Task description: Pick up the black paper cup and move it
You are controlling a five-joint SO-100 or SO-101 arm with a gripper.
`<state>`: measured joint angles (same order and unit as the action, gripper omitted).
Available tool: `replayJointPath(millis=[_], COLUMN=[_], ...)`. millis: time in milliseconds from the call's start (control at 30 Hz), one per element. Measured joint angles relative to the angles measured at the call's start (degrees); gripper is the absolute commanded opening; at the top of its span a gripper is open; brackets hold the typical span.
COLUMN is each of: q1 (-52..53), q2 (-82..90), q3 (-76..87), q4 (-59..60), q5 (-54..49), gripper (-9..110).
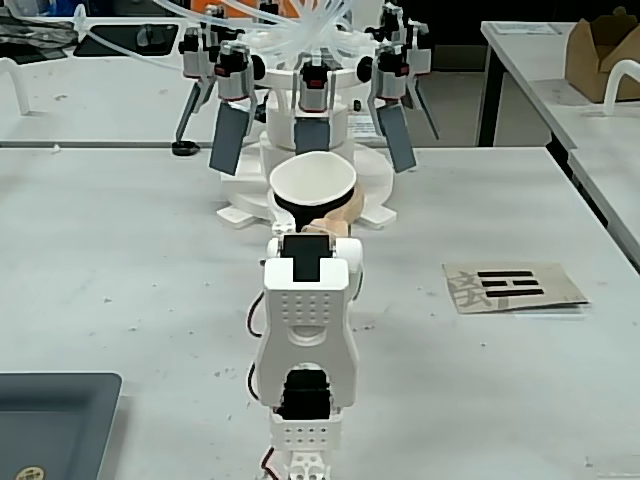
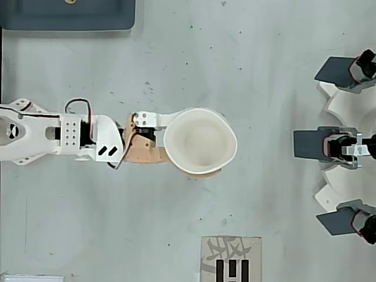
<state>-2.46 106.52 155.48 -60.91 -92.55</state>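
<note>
The black paper cup (image 1: pixel 313 180) is upright in front of the arm. Its white inside faces up and a strip of black wall (image 1: pixel 287 207) shows below the rim. In the overhead view the cup (image 2: pixel 200 141) sits at the table's middle, with its rim pressed slightly out of round. My gripper (image 2: pixel 176 144) is shut on the cup. The white finger (image 2: pixel 147 120) and the tan finger (image 2: pixel 144 154) reach under the rim from the left. The tan fingertip shows past the cup's rim. I cannot tell whether the cup touches the table.
A white stand with several dark paddles (image 1: pixel 310 120) rises just beyond the cup, at the right edge in the overhead view (image 2: pixel 343 144). A grey tray (image 1: pixel 50 420) lies at the near left corner. A printed card (image 1: pixel 512 285) lies to the right.
</note>
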Motion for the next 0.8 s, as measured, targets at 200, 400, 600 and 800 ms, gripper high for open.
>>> replayJointPath(millis=[200,400,600,800], q1=[0.0,0.0,0.0,0.0], q2=[-4.75,-8.96,-13.1,-17.05], q3=[-5.89,-14.41,-22.15,-28.48], q4=[3.25,8.26,12.48,15.12], q5=[0.26,0.7,1.85,2.37], gripper=[8,8,8,8])
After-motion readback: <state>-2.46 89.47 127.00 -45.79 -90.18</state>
